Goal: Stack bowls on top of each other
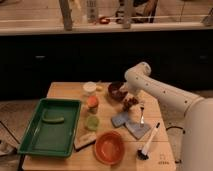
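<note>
The dark maroon bowl (116,90) sits at the back middle of the wooden table (65,90). The small white bowl (90,87) stands to its left. The wider orange bowl (109,147) sits near the front edge. No bowl rests in another. My gripper (130,103) hangs from the white arm (160,92) just right of and in front of the maroon bowl, low over the table.
A green rectangular tray (50,127) with a green item in it fills the left side. A small orange cup (92,103), a green cup (92,122), blue-grey cloths (129,124), a fork (142,114), a brush (148,144) and a sponge block (85,141) lie mid-table.
</note>
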Controlling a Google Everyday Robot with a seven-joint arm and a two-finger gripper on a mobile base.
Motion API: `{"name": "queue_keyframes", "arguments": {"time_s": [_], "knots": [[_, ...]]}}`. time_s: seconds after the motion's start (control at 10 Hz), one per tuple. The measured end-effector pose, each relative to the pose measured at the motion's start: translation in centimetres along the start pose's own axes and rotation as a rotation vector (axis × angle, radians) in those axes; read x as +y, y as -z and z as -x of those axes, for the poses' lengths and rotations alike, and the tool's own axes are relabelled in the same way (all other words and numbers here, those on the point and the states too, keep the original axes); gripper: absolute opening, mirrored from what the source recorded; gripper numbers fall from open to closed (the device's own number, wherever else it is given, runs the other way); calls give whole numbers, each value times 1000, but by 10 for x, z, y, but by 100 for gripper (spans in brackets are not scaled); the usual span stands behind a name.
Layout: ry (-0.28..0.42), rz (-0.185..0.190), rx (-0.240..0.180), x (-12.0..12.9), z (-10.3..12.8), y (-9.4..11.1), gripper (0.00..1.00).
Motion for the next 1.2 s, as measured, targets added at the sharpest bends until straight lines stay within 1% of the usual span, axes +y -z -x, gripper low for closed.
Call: {"name": "queue_keyframes", "arguments": {"time_s": [0.2, 0.3, 0.4, 0.6, 1.0, 1.1, 1.2], "knots": [[113, -3, -22, -12, -4, 0, 80], [150, -3, -32, -14, -8, -2, 80], [173, -5, -41, -15, -10, -4, 80], [218, -27, -51, -16, -14, -13, 80], [256, -89, -44, -15, -23, -26, 80], [261, -95, -45, -16, -24, -29, 78], [269, -100, -48, -18, -24, -32, 72]]}}
